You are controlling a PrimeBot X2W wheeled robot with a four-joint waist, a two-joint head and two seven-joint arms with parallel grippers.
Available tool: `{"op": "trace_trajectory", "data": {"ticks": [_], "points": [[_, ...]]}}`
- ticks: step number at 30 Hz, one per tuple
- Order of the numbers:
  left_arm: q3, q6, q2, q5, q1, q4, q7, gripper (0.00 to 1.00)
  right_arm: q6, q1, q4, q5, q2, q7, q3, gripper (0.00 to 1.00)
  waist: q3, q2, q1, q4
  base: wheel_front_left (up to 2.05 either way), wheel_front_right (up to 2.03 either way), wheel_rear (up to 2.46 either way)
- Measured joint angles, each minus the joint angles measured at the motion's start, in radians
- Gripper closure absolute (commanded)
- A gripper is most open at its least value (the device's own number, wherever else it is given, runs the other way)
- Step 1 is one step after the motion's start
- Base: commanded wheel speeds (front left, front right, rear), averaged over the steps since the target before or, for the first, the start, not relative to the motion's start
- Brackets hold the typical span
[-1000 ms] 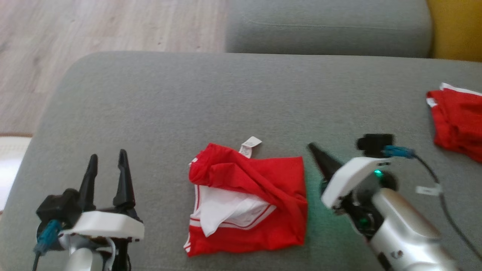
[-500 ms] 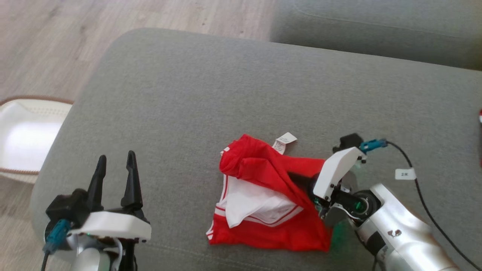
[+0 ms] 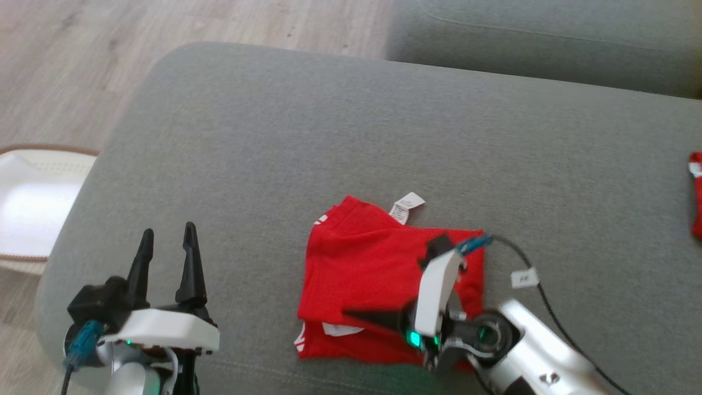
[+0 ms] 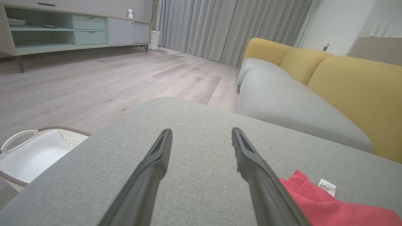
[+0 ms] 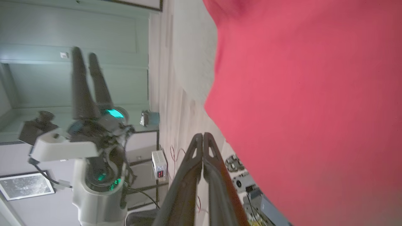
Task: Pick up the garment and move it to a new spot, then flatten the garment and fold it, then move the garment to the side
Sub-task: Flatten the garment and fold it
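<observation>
The red garment [image 3: 373,274] lies folded and fairly flat on the grey cushion [image 3: 274,137], its white label [image 3: 407,206] sticking out at the far edge. My right gripper [image 3: 346,314] is shut and empty. It lies across the garment's near right part with its fingers pointing left. In the right wrist view the shut fingers [image 5: 202,138] run beside the red garment [image 5: 314,110]. My left gripper [image 3: 166,241] stands open over bare cushion to the garment's left. The left wrist view shows its spread fingers [image 4: 163,147] and the garment's corner [image 4: 329,207] at the lower right.
A second red cloth [image 3: 695,192] lies at the cushion's right edge. A white basket [image 3: 27,203] sits on the wooden floor to the left, off the cushion's rounded edge. Another grey seat [image 3: 548,44] lies beyond, with yellow backrests [image 4: 345,78].
My right gripper has swept left across the garment. The raised red flap now lies flat and covers the white inner cloth. The head camera shifted early on; the left gripper has moved only a little.
</observation>
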Motion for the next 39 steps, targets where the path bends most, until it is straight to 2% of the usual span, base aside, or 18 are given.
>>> {"op": "trace_trajectory", "data": {"ticks": [4, 8, 9, 10, 11, 17, 21, 24, 31, 38, 39], "points": [[0.002, 0.0, 0.0, 0.002, 0.0, -0.006, 0.0, 0.0, 0.0, -0.009, -0.105, -0.002, -0.005, -0.115, -0.047, 1.0, -0.005, 0.0, 0.0, -0.029, 0.0, 0.0, 0.0], [0.012, 0.001, 0.002, 0.009, 0.0, -0.021, 0.0, 0.0, 0.0, -0.009, -0.213, -0.033, -0.043, -0.23, -0.079, 1.0, -0.011, 0.0, 0.0, -0.063, 0.0, 0.0, 0.0], [0.017, 0.001, 0.002, 0.009, 0.0, -0.023, 0.0, 0.0, 0.0, -0.009, -0.233, -0.046, -0.057, -0.266, -0.091, 0.82, -0.012, 0.0, 0.0, -0.073, 0.0, 0.0, 0.0], [0.023, 0.001, 0.003, 0.009, 0.0, -0.025, 0.0, 0.0, 0.0, -0.011, -0.253, -0.061, -0.073, -0.299, -0.102, 0.57, -0.013, 0.0, 0.0, -0.082, 0.0, 0.0, 0.0], [0.027, 0.001, 0.004, 0.009, 0.0, -0.027, 0.0, 0.0, 0.0, -0.014, -0.272, -0.075, -0.093, -0.326, -0.107, 0.0, -0.015, 0.0, 0.0, -0.093, 0.0, 0.0, 0.0], [0.031, 0.001, 0.007, 0.016, -0.001, -0.04, 0.0, 0.0, 0.0, -0.059, -0.357, -0.253, -0.203, -0.601, -0.152, 0.0, -0.019, 0.0, 0.0, -0.172, 0.0, 0.0, 0.0], [0.033, 0.001, 0.009, 0.018, -0.001, -0.042, 0.0, 0.0, 0.0, -0.07, -0.294, -0.445, -0.253, -0.793, -0.189, 0.0, -0.017, 0.0, 0.0, -0.218, 0.0, 0.0, 0.0], [0.032, 0.001, 0.013, 0.026, -0.002, -0.043, 0.0, 0.0, 0.0, -0.067, -0.225, -0.572, -0.257, -0.909, -0.225, 0.0, -0.015, 0.0, 0.0, -0.253, 0.0, 0.0, 0.0], [0.04, 0.001, 0.022, 0.054, -0.004, -0.044, 0.0, 0.0, 0.0, -0.027, -0.169, -0.773, -0.237, -1.031, -0.298, 0.0, -0.013, 0.0, 0.0, -0.319, 0.0, 0.0, 0.0], [0.057, 0.001, 0.017, 0.073, -0.003, -0.044, 0.0, 0.0, 0.0, 0.113, -0.156, -0.972, -0.168, -1.051, -0.411, 0.0, -0.01, 0.0, 0.0, -0.337, 0.0, 0.0, 0.0], [0.057, 0.001, 0.017, 0.073, -0.003, -0.044, 0.0, 0.0, 0.0, 0.113, -0.156, -0.972, -0.168, -1.051, -0.411, 0.0, -0.01, 0.0, 0.0, -0.337, 0.0, 0.0, 0.0]]}}
